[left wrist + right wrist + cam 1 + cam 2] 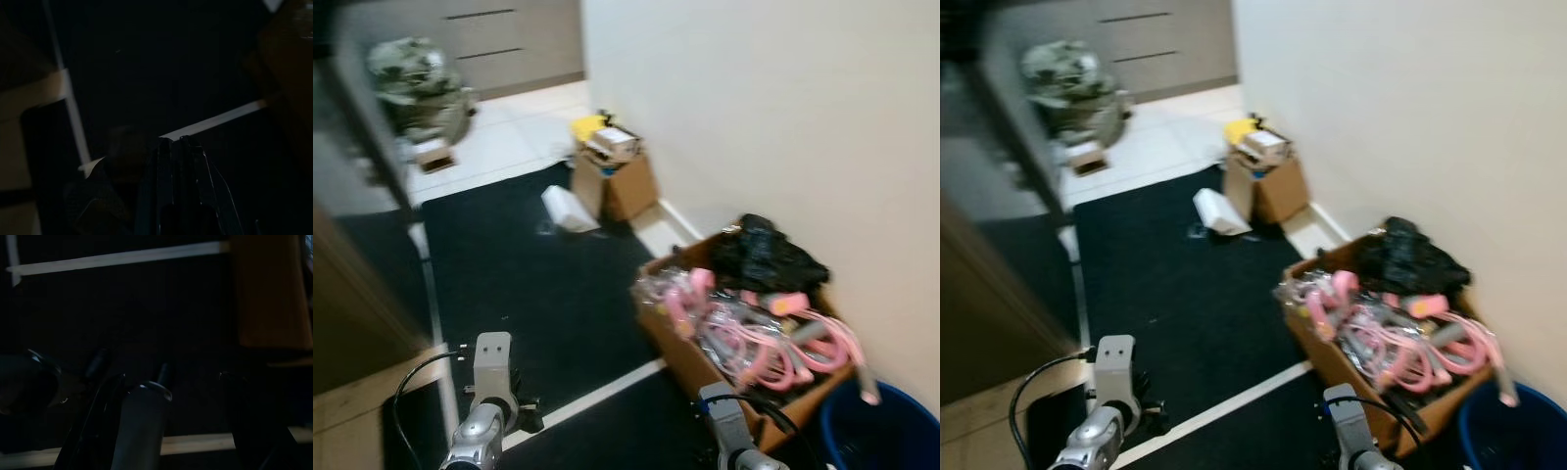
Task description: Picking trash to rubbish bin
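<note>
1. Head camera looks down a corridor, the picture soft with blur; both arms hang low, the left arm over the black mat, the right arm beside the big cardboard box.
2. Left gripper in its dark wrist view: the two fingers lie pressed together, clenched on nothing; below them, black mat and a pale strip.
3. Right gripper in its wrist view: the fingers stand apart, released and empty, above the mat, with the box's brown wall to one side.
4. The trash: a smooth white box lies on the mat well ahead, just beside a small open carton against the wall; too blurred to say what it is made of.
5. The bin: a blue tub sits against the wall at the robot's right, touching the near end of the big box, which is heaped with pink cords and a black bag.
6. Risks, as I judge them: the white box is far off, so a walk comes first; blur during that walk could spoil the aim; the right arm swings close to the box and could snag a pink cord hanging over the tub's rim; a smooth box may slip from long thin fingers.
7. A camouflage bag sits far back on the pale tiles, clear of the route.
</note>
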`<state>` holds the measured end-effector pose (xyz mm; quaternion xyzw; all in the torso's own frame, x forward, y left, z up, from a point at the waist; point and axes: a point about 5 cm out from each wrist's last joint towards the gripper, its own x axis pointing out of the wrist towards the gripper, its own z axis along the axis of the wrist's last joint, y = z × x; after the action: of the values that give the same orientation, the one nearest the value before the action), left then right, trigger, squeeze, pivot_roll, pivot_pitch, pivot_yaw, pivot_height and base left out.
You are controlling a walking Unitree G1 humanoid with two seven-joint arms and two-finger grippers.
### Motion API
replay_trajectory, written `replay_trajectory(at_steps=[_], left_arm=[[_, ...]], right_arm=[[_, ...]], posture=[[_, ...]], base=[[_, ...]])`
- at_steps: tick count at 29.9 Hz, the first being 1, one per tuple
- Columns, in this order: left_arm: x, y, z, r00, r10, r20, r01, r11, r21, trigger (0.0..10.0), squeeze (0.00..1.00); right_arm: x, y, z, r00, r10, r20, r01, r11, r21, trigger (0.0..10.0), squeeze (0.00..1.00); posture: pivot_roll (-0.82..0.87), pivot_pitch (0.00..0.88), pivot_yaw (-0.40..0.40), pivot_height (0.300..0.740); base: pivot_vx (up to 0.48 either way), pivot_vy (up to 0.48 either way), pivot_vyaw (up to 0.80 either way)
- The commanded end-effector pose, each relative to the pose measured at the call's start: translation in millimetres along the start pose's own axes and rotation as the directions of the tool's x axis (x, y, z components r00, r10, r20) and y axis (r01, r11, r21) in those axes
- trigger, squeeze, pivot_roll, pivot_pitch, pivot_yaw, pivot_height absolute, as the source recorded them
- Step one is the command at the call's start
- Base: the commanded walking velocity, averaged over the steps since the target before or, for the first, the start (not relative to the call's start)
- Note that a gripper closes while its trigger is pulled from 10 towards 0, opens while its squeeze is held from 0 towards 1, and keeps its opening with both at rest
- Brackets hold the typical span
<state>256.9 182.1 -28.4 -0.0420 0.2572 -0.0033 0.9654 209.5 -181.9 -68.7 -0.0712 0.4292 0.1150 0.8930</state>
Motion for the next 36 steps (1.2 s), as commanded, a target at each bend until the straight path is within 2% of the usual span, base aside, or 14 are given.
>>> replay_trajectory(at_steps=[1,12,20,21,25,26,29,32,34,36], left_arm=[[-3.3,3.8,-8,0.999,0.006,-0.033,-0.006,1.0,0.007,10.0,0.0],[-5.5,4.1,-16,0.998,0.006,-0.069,-0.006,1.0,0.002,10.0,0.0],[-6.1,0.8,-16,0.998,-0.019,-0.059,0.02,1.0,0.018,10.0,0.0],[-6.3,-0.4,-16,0.998,-0.031,-0.054,0.031,1.0,-0.005,10.0,0.0],[-6.4,-0.4,-16,0.998,-0.031,-0.051,0.03,0.999,-0.011,10.0,0.0],[-6.7,-1.7,-21,0.995,-0.047,-0.09,0.041,0.997,-0.065,10.0,0.0],[-8.1,-1.8,-24,0.993,-0.051,-0.107,0.048,0.998,-0.032,10.0,0.0],[-8.6,-1.5,-26,0.993,-0.049,-0.111,0.046,0.998,-0.033,10.0,0.0],[-10.9,1.8,-31,0.989,-0.033,-0.141,0.03,0.999,-0.023,10.0,0.0],[-14.1,2.5,-38,0.983,-0.055,-0.175,0.059,0.998,0.019,10.0,0.0]], right_arm=[[-0.7,2.3,-6,1.0,0.008,-0.017,-0.008,1.0,0.001,10.0,0.0],[-1.0,3.0,-8,1.0,0.017,-0.021,-0.017,1.0,-0.004,10.0,0.0],[-1.9,1.0,-9,1.0,0.019,-0.021,-0.019,1.0,-0.014,10.0,0.0],[-1.8,0.9,-8,1.0,0.02,-0.019,-0.02,1.0,-0.016,10.0,0.0],[-1.7,0.9,-8,1.0,0.02,-0.018,-0.021,1.0,-0.018,10.0,0.0],[-1.4,0.9,-7,1.0,0.022,-0.017,-0.022,1.0,-0.02,10.0,0.0],[-1.3,0.8,-6,1.0,0.025,-0.018,-0.025,0.999,-0.026,10.0,0.0],[-1.3,0.6,-6,1.0,0.026,-0.018,-0.026,0.999,-0.028,10.0,0.0],[-1.3,0.3,-6,0.999,0.028,-0.021,-0.029,0.999,-0.031,10.0,0.0],[-1.3,0.3,-6,0.999,0.038,-0.031,-0.039,0.998,-0.038,10.0,0.0]], posture=[[-0.1,0.077,0.026,0.74],[-0.1,0.06,0.021,0.74],[-0.11,0.052,0.014,0.74],[-0.1,0.052,0.012,0.74],[-0.11,0.053,0.011,0.74],[-0.11,0.053,0.008,0.74],[-0.11,0.054,0.006,0.74],[-0.11,0.055,0.004,0.74],[-0.11,0.056,0.0,0.74],[-0.11,0.056,-0.002,0.74]], base=[[0.0,0.0,0.8],[0.0,0.0,0.8],[0.0,0.0,0.8],[0.0,0.0,0.8],[0.0,0.0,0.8],[0.0,0.0,0.8],[0.0,0.0,0.8],[0.0,0.0,0.8],[0.0,0.0,0.8],[0.0,0.0,0.8]])
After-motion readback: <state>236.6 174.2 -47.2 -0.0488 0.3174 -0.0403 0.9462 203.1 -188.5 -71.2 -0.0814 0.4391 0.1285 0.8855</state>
